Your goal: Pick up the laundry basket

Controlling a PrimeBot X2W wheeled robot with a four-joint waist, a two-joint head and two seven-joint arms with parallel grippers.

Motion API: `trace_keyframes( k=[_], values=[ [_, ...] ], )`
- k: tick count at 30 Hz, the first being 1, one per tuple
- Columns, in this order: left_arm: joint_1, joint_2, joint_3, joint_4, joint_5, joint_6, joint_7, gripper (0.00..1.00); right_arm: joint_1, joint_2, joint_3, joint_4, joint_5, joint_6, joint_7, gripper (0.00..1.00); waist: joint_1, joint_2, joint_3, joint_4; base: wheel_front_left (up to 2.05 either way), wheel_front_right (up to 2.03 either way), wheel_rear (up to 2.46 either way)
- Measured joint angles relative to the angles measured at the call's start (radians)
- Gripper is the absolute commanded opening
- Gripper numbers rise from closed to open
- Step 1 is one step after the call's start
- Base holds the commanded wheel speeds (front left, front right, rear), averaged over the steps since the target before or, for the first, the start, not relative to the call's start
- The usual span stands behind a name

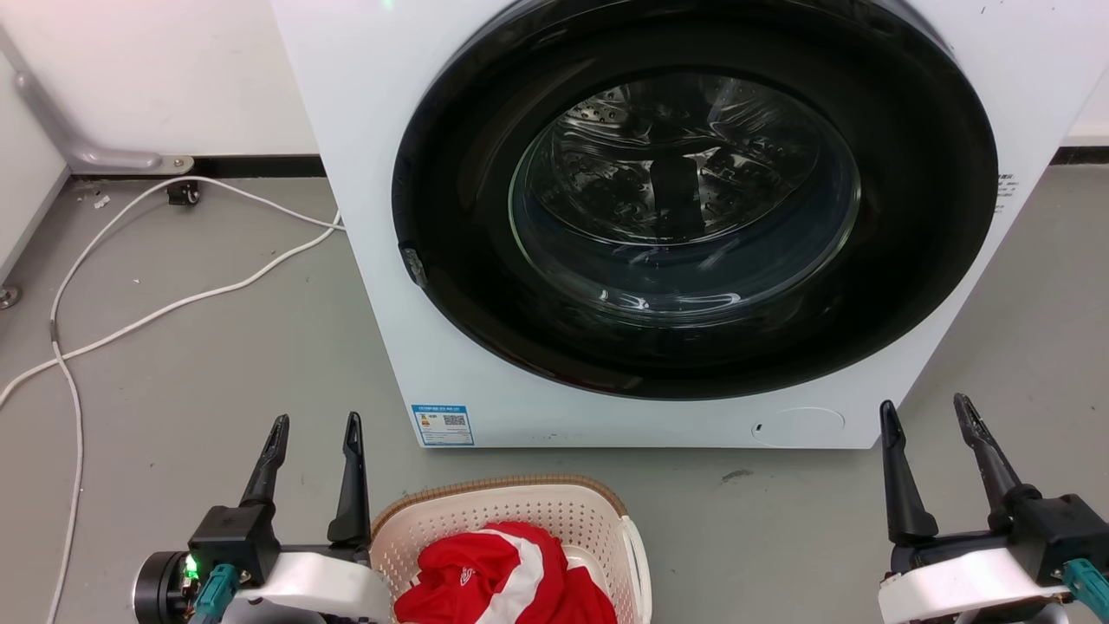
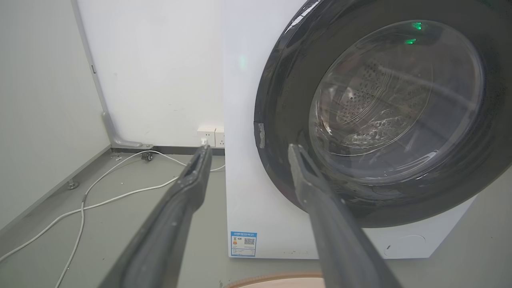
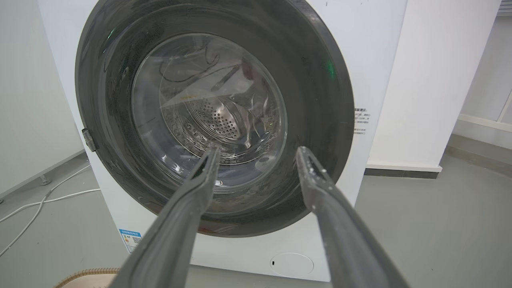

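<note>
Basket: the laundry basket (image 1: pixel 554 507) stands on the grey floor (image 1: pixel 217 390) at the bottom middle of the head view, and the picture's lower edge cuts off its near part.
Basket to machine: it is in front of the washing machine (image 1: pixel 364 260), near the lower left of its front, with a strip of bare floor between them.
Basket look: cream perforated walls, a brown woven-look rim along the far edge, and a white handle (image 1: pixel 639 555) on its right side.
Contents: a red garment (image 1: pixel 485 581) with a white stripe lies bunched inside.
Left gripper: the left gripper (image 1: pixel 316 425) has its two dark fingers parted and holds nothing. It is just beside the basket's left rim, fingers pointing towards the machine. Whether the nearer finger touches the rim I cannot tell.
Right gripper: the right gripper (image 1: pixel 925 407) is likewise spread and empty, over bare floor well apart from the basket's right side.
Wrist views: a sliver of the brown rim shows at the bottom edge of the left wrist view, and another in the bottom left corner of the right wrist view.
Machine: white front-loader, and its round dark door (image 1: pixel 693 199) is closed, with the metal drum visible through the glass.
Sticker: a blue-edged label (image 1: pixel 443 425) sits at the lower left of the machine's front.
Cable: a white cable (image 1: pixel 173 303) trails across the floor left of the machine.
</note>
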Motion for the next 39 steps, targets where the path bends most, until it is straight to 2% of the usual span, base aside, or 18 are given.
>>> trace_keyframes(
  k=[7, 14, 20, 30, 39],
  values=[
    [-0.004, 0.0, 0.008, 0.033, -0.003, -0.006, 0.0, 1.0, -0.004, 0.0, 0.025, 0.018, 0.018, 0.0, 0.0, 1.0, 0.0, 0.0, 0.009, -0.001, 0.0, 0.0, 0.0],
    [-0.042, 0.002, 0.052, 0.123, 0.013, -0.031, 0.0, 1.0, -0.046, -0.001, 0.118, 0.062, 0.037, 0.0, 0.0, 1.0, 0.0, 0.0, 0.039, -0.001, 0.0, 0.0, 0.0],
    [-0.117, 0.025, 0.089, 0.209, 0.026, -0.044, 0.0, 1.0, -0.129, -0.001, 0.181, 0.133, 0.068, 0.0, 0.0, 1.0, 0.0001, 0.0, 0.108, 0.001, 0.0, 0.0, 0.0],
    [-0.246, 0.072, 0.128, 0.38, 0.029, -0.059, 0.0, 1.0, -0.293, -0.001, 0.283, 0.378, 0.064, 0.0, 0.0, 1.0, 0.0001, 0.0, 0.269, 0.007, 0.0, 0.0, 0.0],
    [-0.381, 0.111, 0.105, 0.566, 0.029, -0.066, 0.0, 1.0, -0.468, -0.001, 0.381, 0.583, 0.08, 0.0, 0.0, 1.0, 0.0002, 0.0, 0.433, 0.008, 0.0, 0.0, 0.0]
  ],
)
